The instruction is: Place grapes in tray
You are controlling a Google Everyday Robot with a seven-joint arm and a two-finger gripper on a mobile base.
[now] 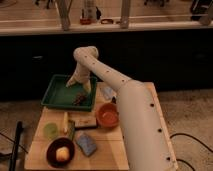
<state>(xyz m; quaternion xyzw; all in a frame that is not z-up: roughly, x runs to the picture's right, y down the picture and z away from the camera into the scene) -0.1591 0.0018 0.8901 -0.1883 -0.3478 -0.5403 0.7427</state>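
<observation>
The green tray (56, 95) stands at the back left of the wooden table. The grapes (79, 99), a small dark lumpy cluster, lie inside it near its right front part. My gripper (80, 86) reaches down into the tray from the white arm (125, 100) and sits just above and behind the grapes.
An orange bowl (107, 115) stands right of the tray's front corner. A dark bowl (60, 152) with a pale yellow fruit (62, 154) is at the front left. A blue sponge (87, 144), a banana (65, 122), a pale green item (50, 131) and a flat dark item (85, 123) lie between them.
</observation>
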